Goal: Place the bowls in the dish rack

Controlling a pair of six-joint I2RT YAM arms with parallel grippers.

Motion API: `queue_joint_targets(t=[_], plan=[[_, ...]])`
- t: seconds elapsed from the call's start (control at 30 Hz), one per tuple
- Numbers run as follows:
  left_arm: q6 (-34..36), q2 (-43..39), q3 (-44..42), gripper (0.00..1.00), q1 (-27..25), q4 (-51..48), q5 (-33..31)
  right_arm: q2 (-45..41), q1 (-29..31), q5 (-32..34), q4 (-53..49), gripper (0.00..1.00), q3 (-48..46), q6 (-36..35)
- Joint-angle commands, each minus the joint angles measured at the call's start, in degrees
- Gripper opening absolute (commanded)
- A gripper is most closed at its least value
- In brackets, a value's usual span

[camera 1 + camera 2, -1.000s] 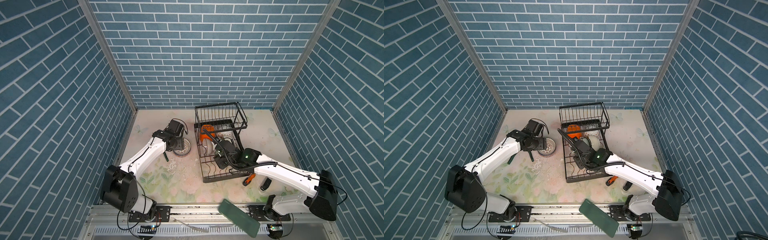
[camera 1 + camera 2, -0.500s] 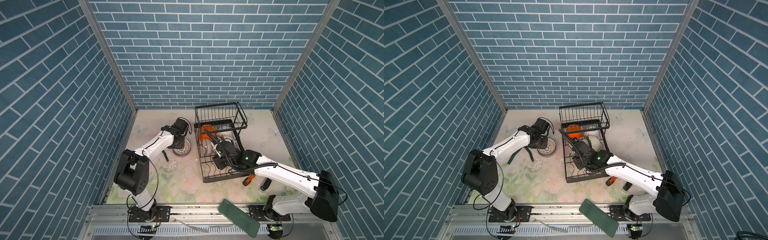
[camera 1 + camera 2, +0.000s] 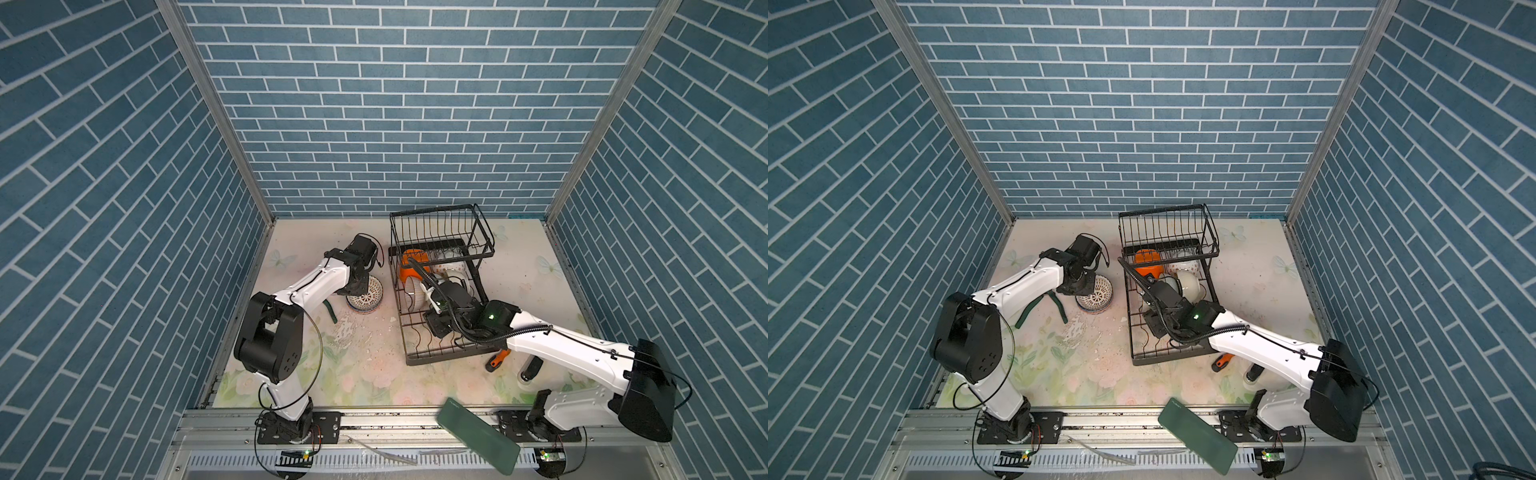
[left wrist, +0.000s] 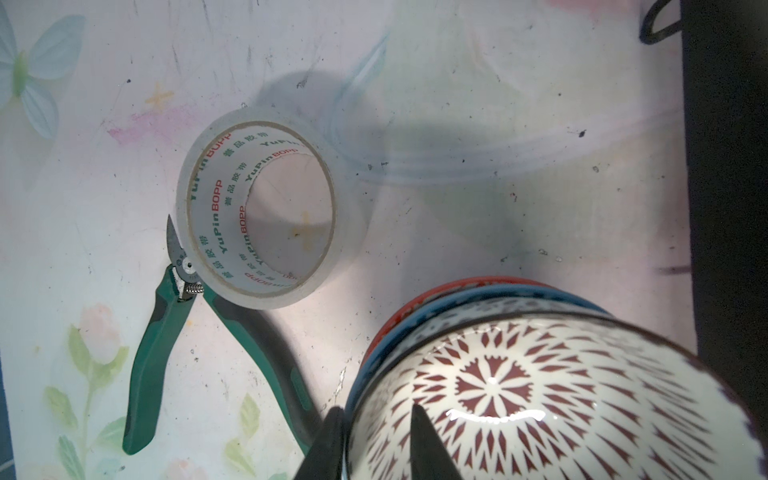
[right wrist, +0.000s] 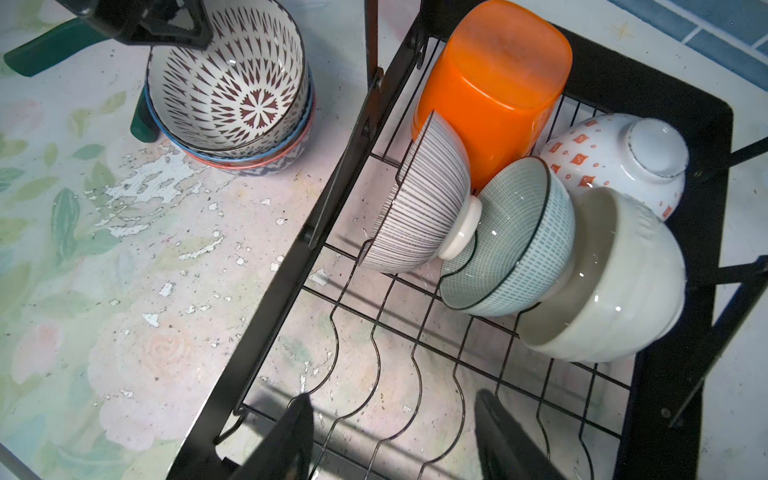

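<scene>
On the counter point(image 5: 124, 291) beside the black wire dish rack point(image 5: 291, 274), my left tool point(image 4: 376, 409) straddles the rim of the top white ceramic bowl w/ maroon petals point(image 4: 494, 386), one finger in, one out, prob. to lift it off its stack point(image 5: 249, 160) of 3. Right tool point(image 5: 392, 395) hangs wide, empty, over the rack's free slots; 5 bowls point(image 5: 490, 83) lean there already.

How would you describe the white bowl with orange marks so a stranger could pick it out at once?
Find the black wire dish rack and look in its lower tier. Behind the cream bowl, beside the orange plastic bowl, a white bowl lies tipped with its foot showing. Alone among them, it carries small orange diamonds.
</scene>
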Motion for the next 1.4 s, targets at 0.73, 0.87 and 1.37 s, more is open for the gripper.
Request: queue_joint_targets(t=[0.73, 0.87, 1.37], plan=[[4.5, 2.3, -0.2, 0.31, 1.5, 7.1, -0.3, 1.6, -0.2, -0.6, 1.3, 0.62, -1.3, 2.7], [4.5, 1.8, -0.7, 0.26, 1.5, 6.9, -1.0, 1.6, -0.2, -0.5, 1.3, 0.63, -1.3, 2.7], [5.7, -3.8, -4.0, 0.14, 1.4, 7.7, 0.4, 1.9, -0.2, -0.3, 1.2, 0.63, -1.2, 2.9]])
